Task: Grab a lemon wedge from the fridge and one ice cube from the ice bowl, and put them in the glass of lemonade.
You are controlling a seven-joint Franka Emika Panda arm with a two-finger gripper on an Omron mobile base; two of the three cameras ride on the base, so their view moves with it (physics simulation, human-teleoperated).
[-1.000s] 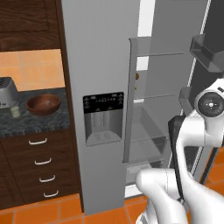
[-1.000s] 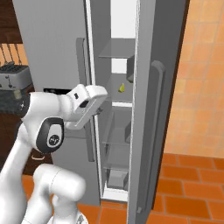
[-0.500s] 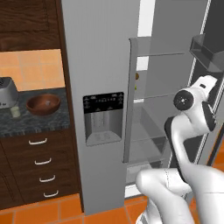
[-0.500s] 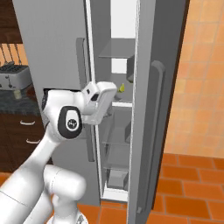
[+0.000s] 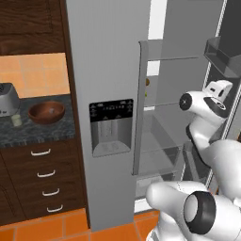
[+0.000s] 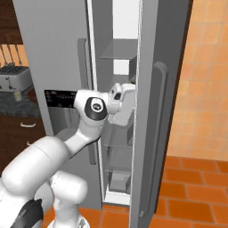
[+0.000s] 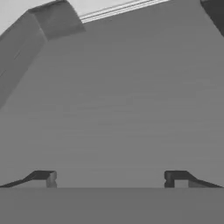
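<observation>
Item: my gripper [image 7: 112, 177], jaws spread wide, empty, facing the grey inner side of the open fridge [image 5: 108, 70] door.
Lemon wedge [image 5: 145, 92]: tiny pale piece at the middle shelf's [image 5: 172, 101] left edge.
Risk, as I judge it: reaching blind, I may nudge the wedge or strike the shelf.

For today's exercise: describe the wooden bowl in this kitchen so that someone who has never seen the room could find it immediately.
Start at the tall grey fridge and look left to the dark speckled counter. The reddish-brown ice bowl sits there, wider and darker than the small pale glass and silver toaster beside it.
</observation>
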